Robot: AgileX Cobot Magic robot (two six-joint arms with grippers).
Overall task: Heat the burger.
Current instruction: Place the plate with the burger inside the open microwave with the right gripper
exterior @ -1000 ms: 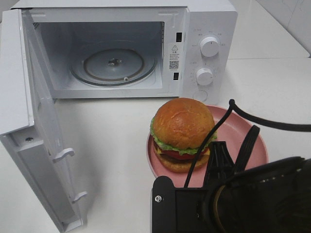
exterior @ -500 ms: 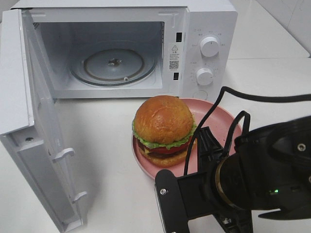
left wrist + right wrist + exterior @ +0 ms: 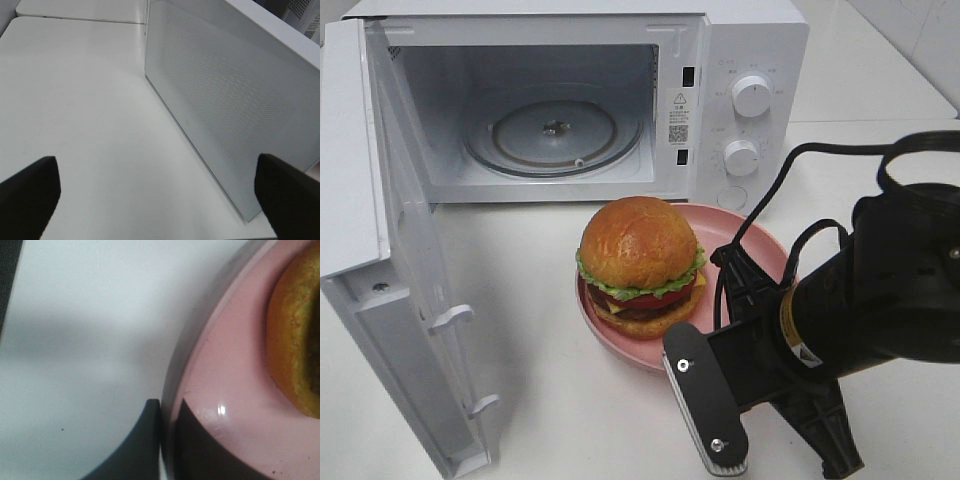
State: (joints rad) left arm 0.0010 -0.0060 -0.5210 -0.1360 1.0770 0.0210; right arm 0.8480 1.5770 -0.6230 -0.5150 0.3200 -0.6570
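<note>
Right wrist view: the right gripper (image 3: pixel 167 412) is pinched on the rim of the pink plate (image 3: pixel 230 365), one finger on each side. The burger (image 3: pixel 640 262) sits on that plate, just before the open microwave (image 3: pixel 750 40). The left gripper (image 3: pixel 157 197) is spread wide and empty, beside a white perforated panel (image 3: pixel 225 100).

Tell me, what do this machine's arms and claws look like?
The right arm is a bulky, rounded black casing with a yellow marked label round its wrist, thin black cables looping off it, and a flat black bracket bearing two silver screws. The left gripper and the right gripper each end in two dark fingers.
</note>
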